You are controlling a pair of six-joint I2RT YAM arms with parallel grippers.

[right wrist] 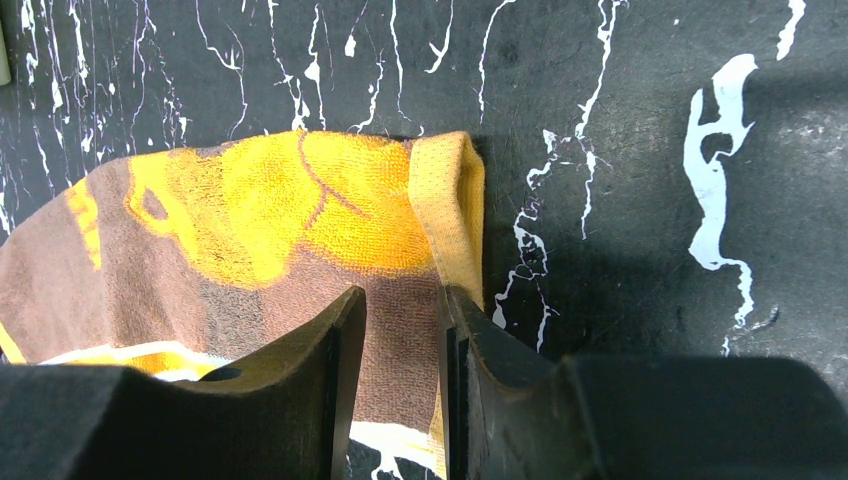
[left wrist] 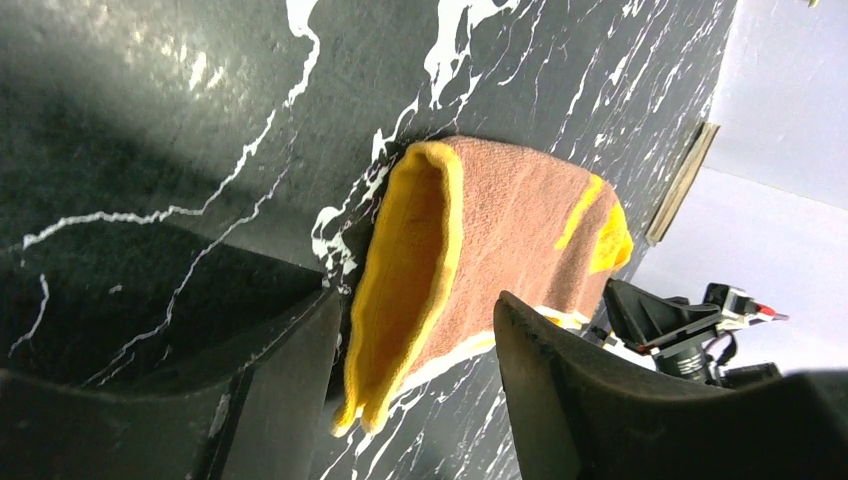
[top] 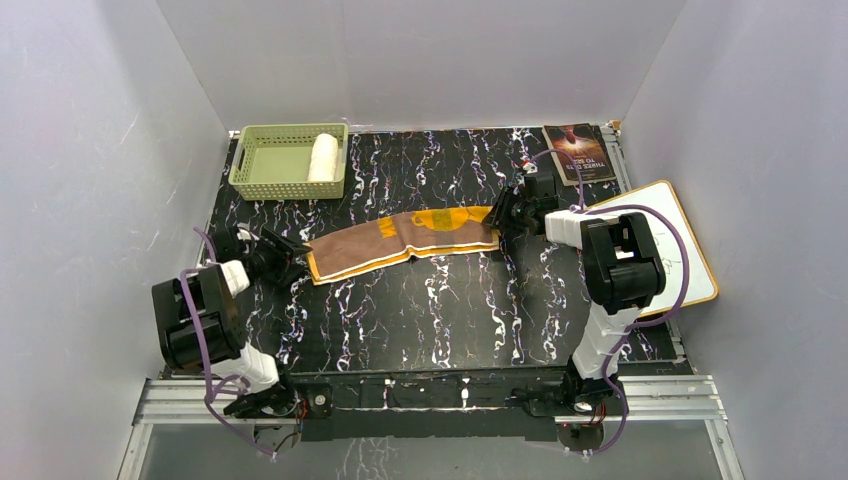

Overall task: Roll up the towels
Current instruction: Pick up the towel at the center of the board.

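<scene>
The orange-yellow and brown bear towel (top: 400,240) lies folded into a long strip across the middle of the table. My left gripper (top: 290,258) is open at the strip's left end. In the left wrist view the looped yellow end of the towel (left wrist: 500,230) sits between the spread fingers of the left gripper (left wrist: 418,300), touching neither. My right gripper (top: 497,222) is at the strip's right end. In the right wrist view the right gripper (right wrist: 400,295) has its jaws a narrow gap apart over the towel (right wrist: 250,210), beside its folded edge. The cream-white towel (top: 323,157) is rolled up in the basket.
The pale green slotted basket (top: 262,187) stands at the back left. A dark book (top: 578,152) lies at the back right. A whiteboard (top: 680,250) lies off the table's right edge. Grey walls enclose the table on three sides.
</scene>
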